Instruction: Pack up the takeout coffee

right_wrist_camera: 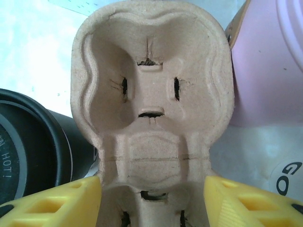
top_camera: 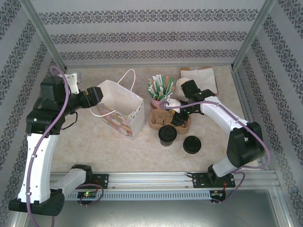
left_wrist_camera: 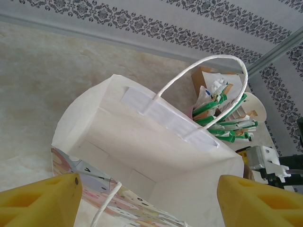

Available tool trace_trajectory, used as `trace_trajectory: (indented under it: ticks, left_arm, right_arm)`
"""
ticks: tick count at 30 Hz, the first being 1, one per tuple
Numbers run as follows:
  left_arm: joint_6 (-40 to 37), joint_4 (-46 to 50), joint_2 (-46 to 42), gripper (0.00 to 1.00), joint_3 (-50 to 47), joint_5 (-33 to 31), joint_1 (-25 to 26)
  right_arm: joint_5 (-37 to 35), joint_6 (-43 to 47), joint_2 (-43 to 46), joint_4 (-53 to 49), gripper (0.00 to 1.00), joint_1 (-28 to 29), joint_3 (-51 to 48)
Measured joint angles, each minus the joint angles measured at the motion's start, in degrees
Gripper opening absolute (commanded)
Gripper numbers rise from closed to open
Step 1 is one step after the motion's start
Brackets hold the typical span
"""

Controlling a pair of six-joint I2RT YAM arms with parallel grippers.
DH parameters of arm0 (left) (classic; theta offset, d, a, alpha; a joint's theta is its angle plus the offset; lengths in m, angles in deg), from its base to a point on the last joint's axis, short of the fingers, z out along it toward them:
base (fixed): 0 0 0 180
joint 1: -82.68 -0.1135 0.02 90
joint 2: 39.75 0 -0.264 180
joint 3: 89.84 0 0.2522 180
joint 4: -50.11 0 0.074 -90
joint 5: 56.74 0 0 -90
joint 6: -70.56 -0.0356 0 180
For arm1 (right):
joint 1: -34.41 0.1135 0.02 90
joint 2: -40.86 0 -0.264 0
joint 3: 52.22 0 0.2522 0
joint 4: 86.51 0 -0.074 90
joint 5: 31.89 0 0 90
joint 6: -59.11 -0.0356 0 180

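In the middle of the top view, on the table [top_camera: 94, 142]: the coffee [top_camera: 167, 134], upright, black lid on. Just below the carrier [top_camera: 160, 118] in the frame, very near its edge, not in any hole. Not in the bag [top_camera: 124, 112] either. At the left edge of the right wrist view, the coffee [right_wrist_camera: 33, 142] again, dark and round, right beside the carrier [right_wrist_camera: 151, 94].

To the lower right of the coffee, a loose lid [top_camera: 192, 144], flat on the table, apart from the cup.

Over the right end of the carrier, the right claw [top_camera: 180, 117]. Open in the right wrist view [right_wrist_camera: 151, 184]: yellow fingers [right_wrist_camera: 57, 203] apart, one on each side of the carrier's thin middle. Touching it or not, hard to tell.

At the left of the top view, the left claw [top_camera: 97, 94], by the rim at the bag's left end. Open too in the left wrist view [left_wrist_camera: 149, 182], with fingers far apart in the bottom corners, looking down into the white bag [left_wrist_camera: 142, 142].

Above the carrier, a pink cup [top_camera: 157, 102] of green and white straws [top_camera: 160, 87]. Right of that, a stack of paper cups [top_camera: 182, 87].
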Motion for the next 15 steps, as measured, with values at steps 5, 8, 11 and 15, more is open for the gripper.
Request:
trace_trajectory:
  ticks: [5, 8, 11, 15]
  left_arm:
    - [0.00, 0.00, -0.02, 0.76, 0.00, 0.02, 0.00]
    - [0.00, 0.00, -0.02, 0.76, 0.00, 0.02, 0.00]
    - [0.00, 0.00, -0.02, 0.76, 0.00, 0.00, 0.00]
    - [0.00, 0.00, -0.02, 0.76, 0.00, 0.00, 0.00]
  right_arm:
    - [1.46, 1.16, -2.05, 0.28, 0.59, -0.02, 0.33]
    - [2.32, 1.31, -3.37, 0.50, 0.61, -0.02, 0.94]
    - [2.54, 1.46, -4.35, 0.74, 0.61, -0.02, 1.49]
    - [2.69, 1.53, -5.31, 0.76, 0.61, -0.02, 1.73]
